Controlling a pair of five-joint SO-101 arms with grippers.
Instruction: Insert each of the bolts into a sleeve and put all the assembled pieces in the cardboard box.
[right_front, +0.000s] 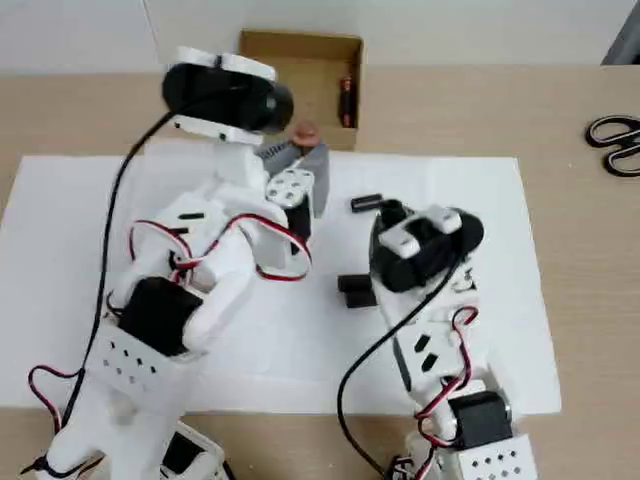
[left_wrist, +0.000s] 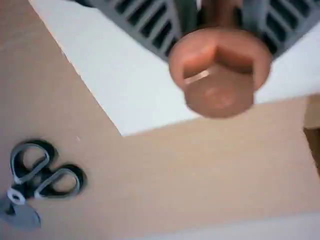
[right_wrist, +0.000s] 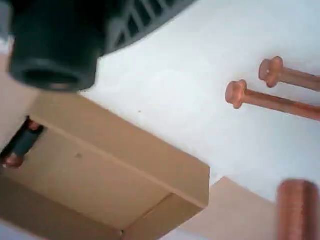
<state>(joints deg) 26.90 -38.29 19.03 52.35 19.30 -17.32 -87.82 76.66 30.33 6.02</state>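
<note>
Bolt (right_front: 304, 131) in left gripper (right_front: 299, 150) hangs beside cardboard box (right_front: 300, 40) rim.

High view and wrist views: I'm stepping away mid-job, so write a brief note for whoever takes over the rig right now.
Left pincer: shut on a bolt, held close to the cardboard box.
Right pincer: shut on a black sleeve, over the white paper.
Done: one assembled piece lies in the box.
Left: join the held bolt and sleeve, then box them. Two loose bolts and loose sleeves on the paper need the same.
</note>
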